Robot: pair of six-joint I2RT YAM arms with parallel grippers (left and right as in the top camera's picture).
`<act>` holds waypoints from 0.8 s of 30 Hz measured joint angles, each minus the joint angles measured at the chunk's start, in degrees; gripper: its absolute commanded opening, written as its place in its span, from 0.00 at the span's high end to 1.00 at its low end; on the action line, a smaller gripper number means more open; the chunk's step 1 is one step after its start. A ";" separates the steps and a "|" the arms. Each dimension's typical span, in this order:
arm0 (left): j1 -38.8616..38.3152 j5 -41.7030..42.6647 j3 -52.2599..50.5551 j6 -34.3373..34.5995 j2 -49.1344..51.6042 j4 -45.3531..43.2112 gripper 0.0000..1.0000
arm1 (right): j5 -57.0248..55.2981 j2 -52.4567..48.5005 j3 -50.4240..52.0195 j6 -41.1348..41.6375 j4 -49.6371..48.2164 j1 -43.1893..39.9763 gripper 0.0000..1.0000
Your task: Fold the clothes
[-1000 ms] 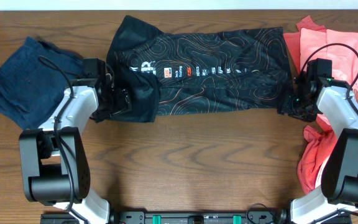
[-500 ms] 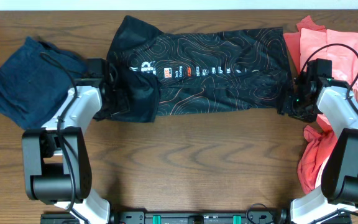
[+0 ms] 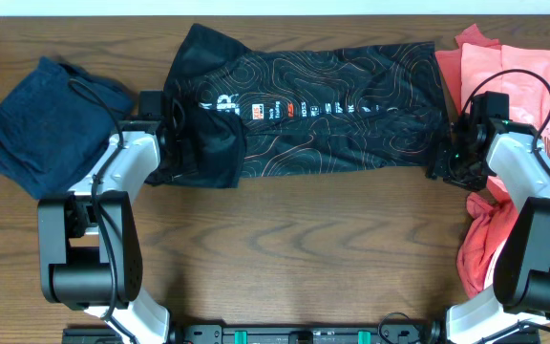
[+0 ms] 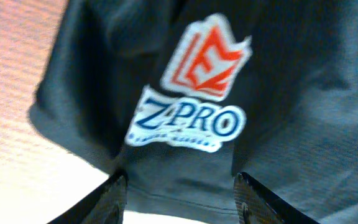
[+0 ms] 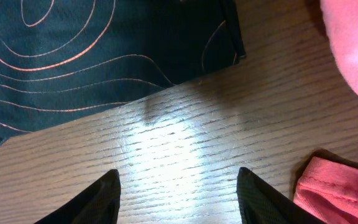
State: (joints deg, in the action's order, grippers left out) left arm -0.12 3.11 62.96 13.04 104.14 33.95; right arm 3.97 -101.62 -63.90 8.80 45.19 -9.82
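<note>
Black jersey: one.
Navy garment: one.
Coral-pink tees: flat stack, apparently two layers, plus crumpled clump; probably three, overlap hides exact count.
End effectors: two, left end effector and right end effector.
Bench: one.

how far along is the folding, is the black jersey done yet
Early. Done: the black jersey lies spread across the table, and a flap at its left end looks turned over. In hand: both grippers are open and empty, the left gripper over the jersey's logo end, the right gripper over bare wood by its corner. Left: the jersey's main folds, the rumpled navy garment and the heaped coral tees.
</note>
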 measured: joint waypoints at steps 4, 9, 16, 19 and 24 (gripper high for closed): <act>0.00 -1.84 0.00 0.00 0.00 0.57 0.43 | 0.00 0.00 0.00 0.00 0.02 0.00 0.42; 0.00 -3.41 -0.07 0.07 0.00 0.42 0.43 | -0.02 0.00 0.00 0.02 0.13 0.00 0.41; 0.00 -3.98 -1.73 0.22 0.00 -0.20 0.45 | -0.15 0.00 0.00 0.02 0.22 0.00 0.41; 0.00 -4.04 -2.47 0.66 0.00 -1.03 0.79 | -0.15 0.00 0.00 0.02 0.31 0.00 0.41; 0.00 -3.61 -2.58 0.42 0.00 -1.18 0.94 | -0.17 0.00 0.00 0.02 0.37 0.00 0.41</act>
State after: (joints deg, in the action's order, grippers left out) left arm -0.12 -0.49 60.38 13.45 104.14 32.77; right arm 3.79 -101.62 -63.90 8.82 45.56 -9.82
